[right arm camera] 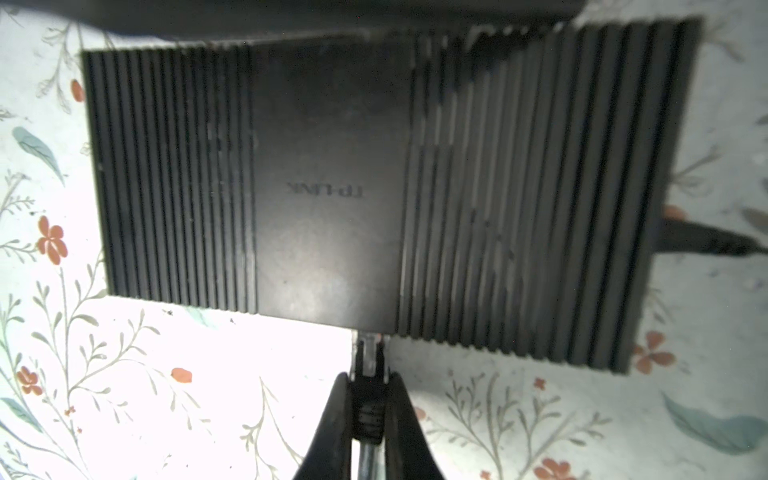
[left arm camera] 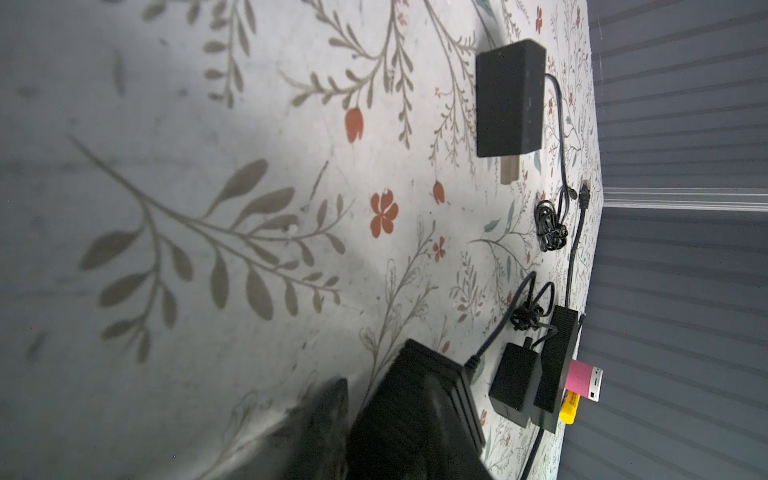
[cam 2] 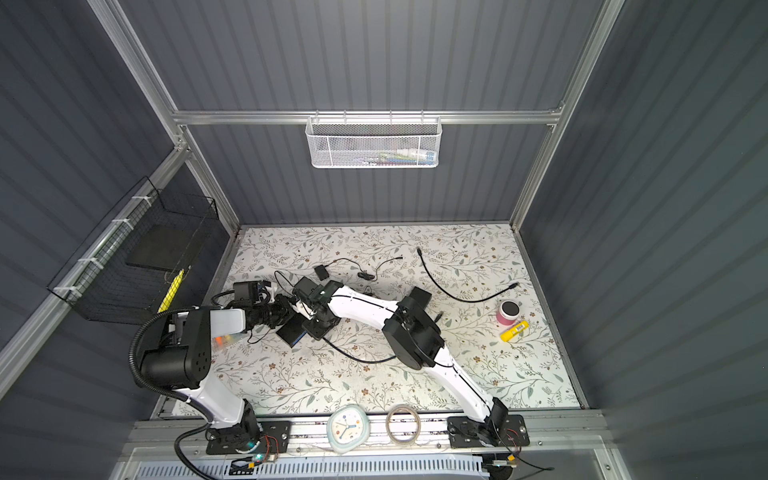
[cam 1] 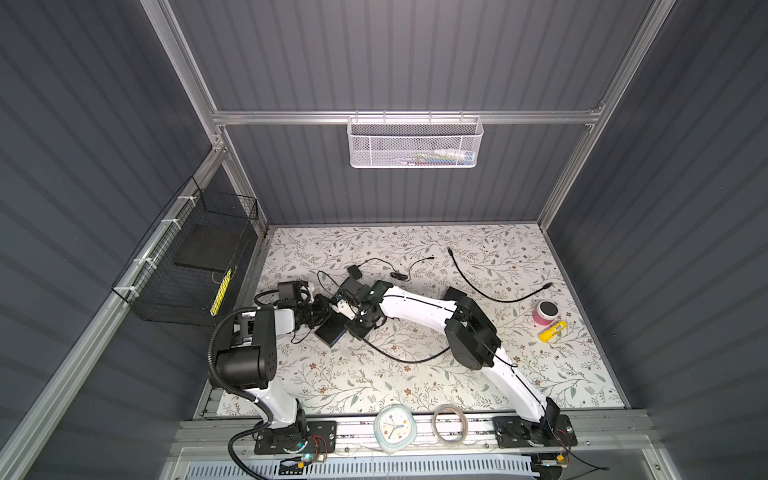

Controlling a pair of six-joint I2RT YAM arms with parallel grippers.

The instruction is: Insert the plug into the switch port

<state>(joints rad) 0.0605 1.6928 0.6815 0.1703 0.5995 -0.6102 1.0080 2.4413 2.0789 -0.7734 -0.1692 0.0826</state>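
R gripper [right arm camera: 369,379]: clamping the plug [right arm camera: 369,358] by its black boot
Plug: tip touching the switch [right arm camera: 332,187] long edge; switch port itself hidden, depth unclear
L gripper [cam 1: 326,316]: sitting at switch's opposite edge; grip can't tell
Switch: lying flat on floral table [cam 1: 415,374], left of centre

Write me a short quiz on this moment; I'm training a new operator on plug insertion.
1. True or false: the right gripper is shut on the plug.
2. The plug is gripped: A) by its black boot, clear tip toward the switch; B) by its clear tip; C) by its cable, far behind the boot.
3. What brand name shows on the switch's top in the right wrist view?
Key: 1 true; 2 A; 3 TP-LINK.
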